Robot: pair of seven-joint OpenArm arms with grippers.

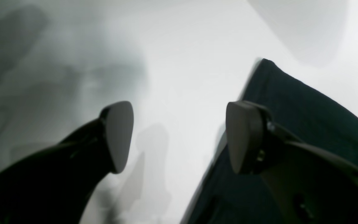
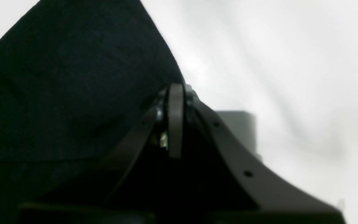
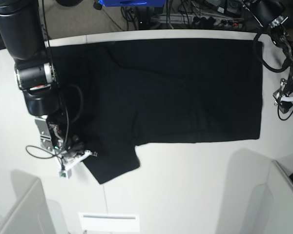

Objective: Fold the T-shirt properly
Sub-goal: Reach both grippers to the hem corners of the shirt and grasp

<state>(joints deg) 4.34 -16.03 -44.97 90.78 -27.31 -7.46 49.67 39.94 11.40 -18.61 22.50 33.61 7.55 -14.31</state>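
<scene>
The black T-shirt (image 3: 176, 92) lies spread flat on the white table (image 3: 195, 195), plain side up, with one sleeve (image 3: 112, 165) pointing to the front. My right gripper (image 3: 83, 155) is at that sleeve's left edge. In the right wrist view it (image 2: 176, 121) is shut, with the black cloth (image 2: 73, 93) running right up to its fingertips. My left gripper (image 3: 282, 100) is just off the shirt's right edge. In the left wrist view it (image 1: 180, 137) is open and empty over bare table, and the shirt's edge (image 1: 306, 118) lies beside its right finger (image 1: 244, 137).
Cables and equipment (image 3: 200, 14) lie beyond the table's far edge. Grey panels stand at the front left (image 3: 19, 209) and front right (image 3: 283, 195). A white strip (image 3: 109, 222) lies at the front edge. Loose cables (image 3: 268, 53) hang by the left arm.
</scene>
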